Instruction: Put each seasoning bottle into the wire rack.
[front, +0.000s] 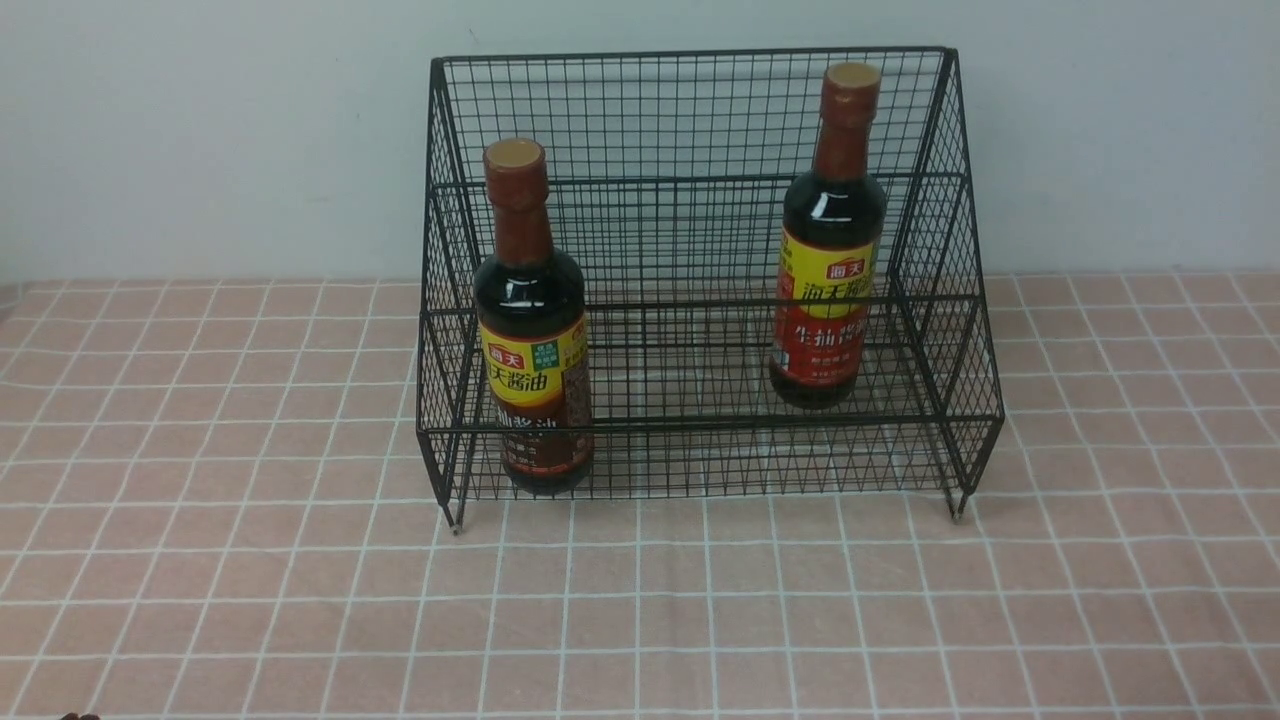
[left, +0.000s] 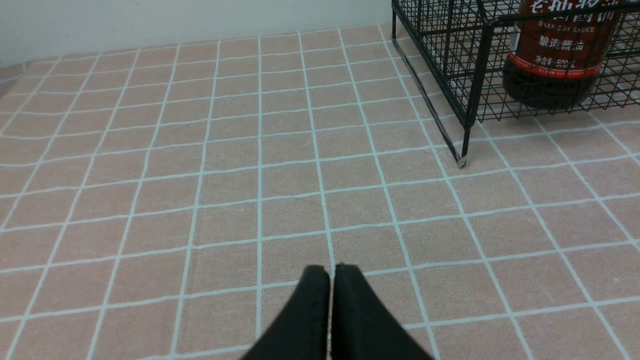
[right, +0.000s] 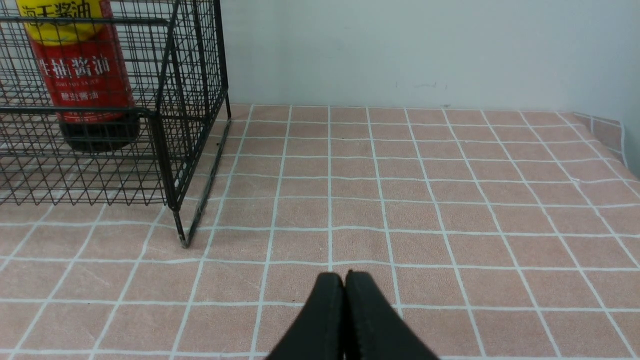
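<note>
The black wire rack (front: 700, 120) stands at the back middle of the table. The brown-label seasoning bottle (front: 531, 330) stands upright in the lower front tier at the rack's left end; its base shows in the left wrist view (left: 552, 55). The red-label bottle (front: 830, 250) stands upright on the upper tier at the right; it shows in the right wrist view (right: 82, 75). My left gripper (left: 332, 272) is shut and empty, low over the cloth, left of the rack's front left foot (left: 462, 161). My right gripper (right: 344, 280) is shut and empty, right of the rack's front right foot (right: 184, 242). Neither gripper shows in the front view.
A pink checked tablecloth (front: 640, 620) covers the table. A pale wall (front: 200, 130) stands close behind the rack. The cloth's right edge shows in the right wrist view (right: 617, 135).
</note>
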